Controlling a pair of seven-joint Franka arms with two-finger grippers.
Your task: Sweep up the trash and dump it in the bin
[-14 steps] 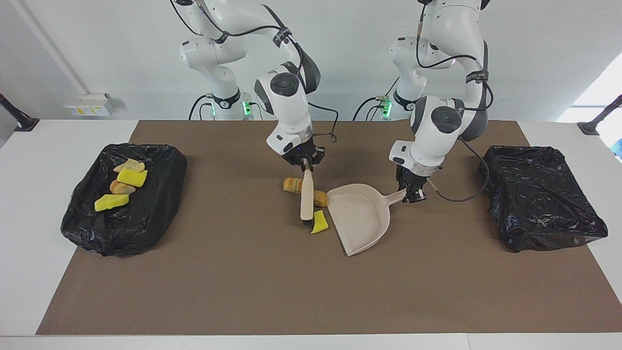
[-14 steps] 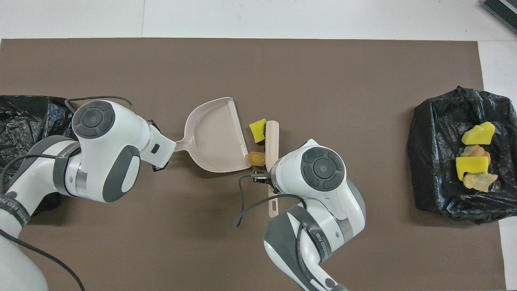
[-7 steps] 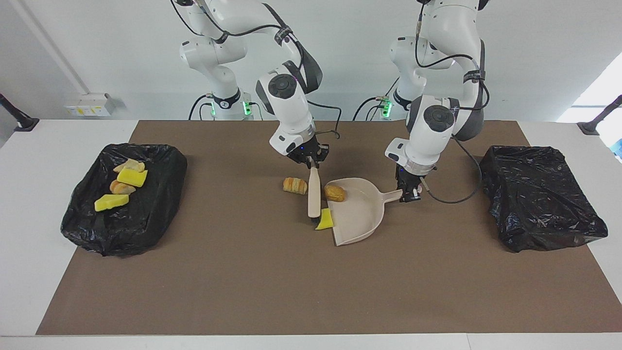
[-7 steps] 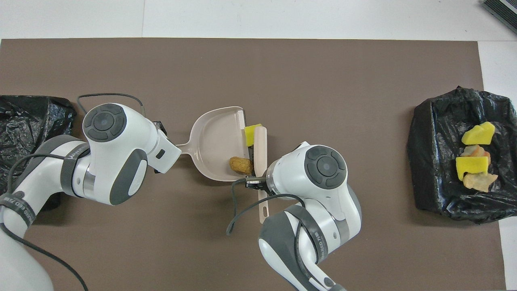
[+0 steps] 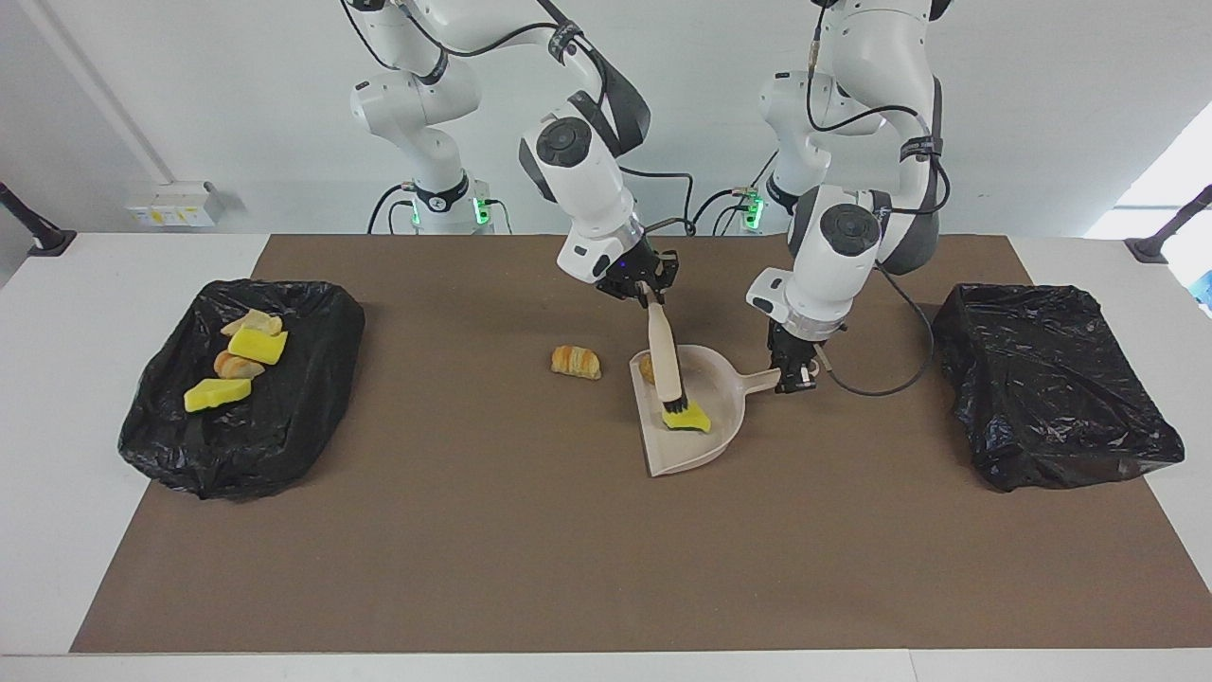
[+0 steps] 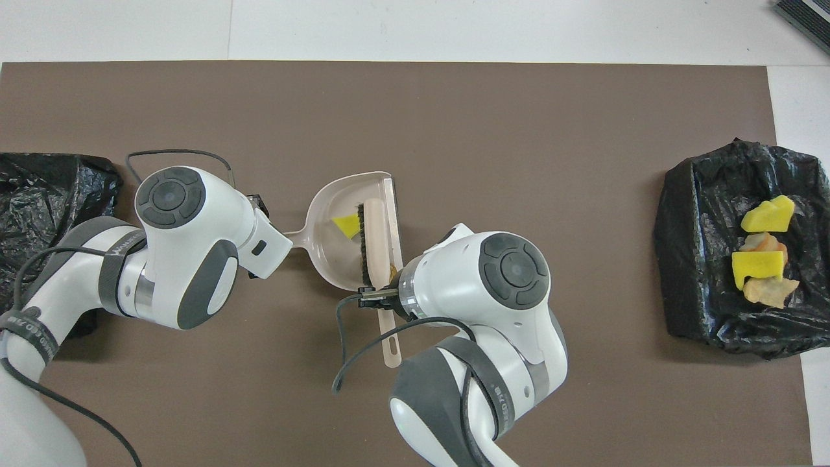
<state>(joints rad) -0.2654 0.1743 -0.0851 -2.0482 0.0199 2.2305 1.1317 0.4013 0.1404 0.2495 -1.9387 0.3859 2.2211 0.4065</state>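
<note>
Facing view, right end effector (image 5: 640, 289): fingers pressed together on the upper handle of the beige brush with black bristles (image 5: 666, 365), which slants down into the pan.
Bristles: touching the bright yellow sponge wedge (image 5: 689, 418) inside the beige plastic dustpan (image 5: 705, 445); an orange-brown lump (image 5: 646, 367) sits in the pan nearer the robots, partly hidden by the brush.
Left end effector (image 5: 793, 377): pinching the dustpan's handle, pan resting flat on the brown mat (image 5: 530, 530) over the worktop.
Still loose: a tan bread-like lump (image 5: 576, 361) on the mat, beside the pan toward the right arm's end.
Already binned: four chunks in the black-bagged bin (image 5: 284, 426) at the right arm's end; the other black-bagged bin (image 5: 1051, 388) shows nothing inside.
Handling: the chunks look light and soft, likely to roll or bounce off stiff bristles, so a low, slow push at mat level suits them; they need no direct grasp.
Risk: tipping the pan early could spill the wedge.
</note>
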